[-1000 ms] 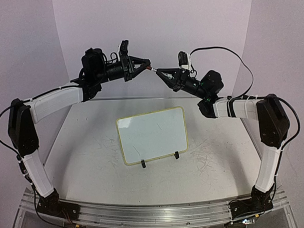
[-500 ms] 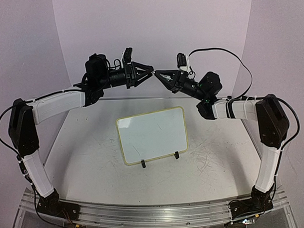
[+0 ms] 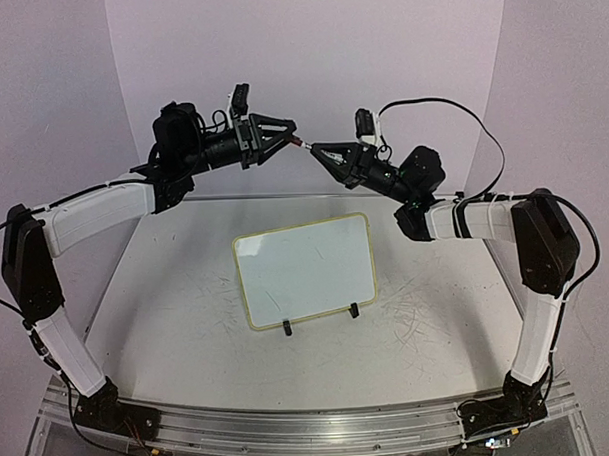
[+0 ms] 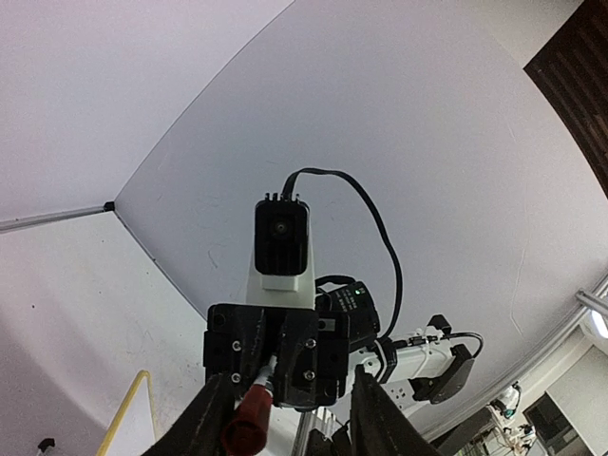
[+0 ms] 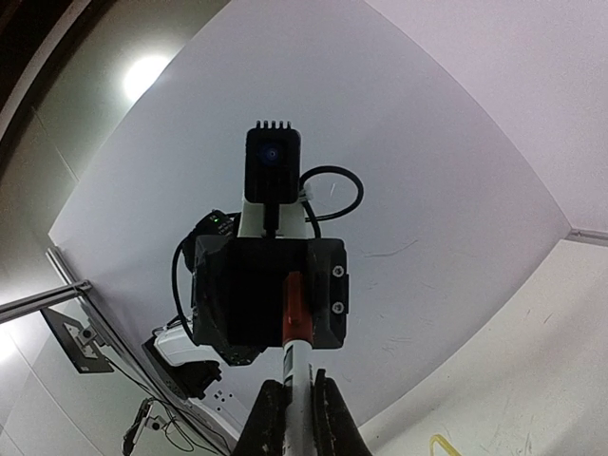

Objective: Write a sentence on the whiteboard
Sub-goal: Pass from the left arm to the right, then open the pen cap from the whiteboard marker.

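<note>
Arms meet high above the whiteboard (image 3: 304,273); right tool (image 3: 315,148) clamps a marker (image 5: 297,356), left tool (image 3: 295,134) gapes.

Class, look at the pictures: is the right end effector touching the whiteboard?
Apart. The top external view shows the right end effector held high at the back, with a plain gap between it and the whiteboard lower down.

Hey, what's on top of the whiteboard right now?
No black writing shows on the whiteboard, only faint grey smudges. Two black clips grip its near edge. The tabletop beneath it is bare.
</note>
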You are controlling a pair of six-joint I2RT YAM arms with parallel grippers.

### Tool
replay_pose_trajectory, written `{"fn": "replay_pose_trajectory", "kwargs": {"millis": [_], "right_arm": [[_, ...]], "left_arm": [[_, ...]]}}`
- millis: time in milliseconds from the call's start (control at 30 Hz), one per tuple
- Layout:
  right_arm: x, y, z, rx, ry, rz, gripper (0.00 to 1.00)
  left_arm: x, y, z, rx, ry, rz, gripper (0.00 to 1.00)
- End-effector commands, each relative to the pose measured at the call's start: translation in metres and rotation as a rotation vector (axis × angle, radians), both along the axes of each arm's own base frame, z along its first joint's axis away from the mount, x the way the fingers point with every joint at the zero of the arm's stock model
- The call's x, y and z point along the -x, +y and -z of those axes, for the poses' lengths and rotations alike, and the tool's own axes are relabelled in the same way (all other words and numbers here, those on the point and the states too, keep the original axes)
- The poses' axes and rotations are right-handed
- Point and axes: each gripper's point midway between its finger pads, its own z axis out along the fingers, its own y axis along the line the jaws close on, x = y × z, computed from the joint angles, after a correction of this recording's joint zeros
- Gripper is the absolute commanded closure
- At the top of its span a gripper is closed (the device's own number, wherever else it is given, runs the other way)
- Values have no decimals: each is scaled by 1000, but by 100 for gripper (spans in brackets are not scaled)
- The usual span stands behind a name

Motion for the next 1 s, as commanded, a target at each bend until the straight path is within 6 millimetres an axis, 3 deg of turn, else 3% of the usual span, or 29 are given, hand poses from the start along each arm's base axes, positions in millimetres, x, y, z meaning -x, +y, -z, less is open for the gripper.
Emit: {"fn": "replay_pose_trajectory", "kwargs": {"millis": [0,167,300,667,767,967], "right_arm": [[14,-7,-31,-57,-82,4,100],[14,-7,-33,-63,-88,-1,100],[14,-7,-32,-61,-85,-1,100],[14,-7,-32,-63,-85,-2,100],[14,-7,-32,-64,-83,-2,100],[13,-13,-27,-69,-61,-2,100]], "left_arm": [[8,7,-23,34,-62,1,65],[4,0,-14,29,-25,32,69],[2,0,-16,32,-32,23,79],[-3,-6,-13,29,-19,43,88],[-3,-3,-15,31,-31,30,99],[-12,14,-18,37,-26,-29,100]]}}
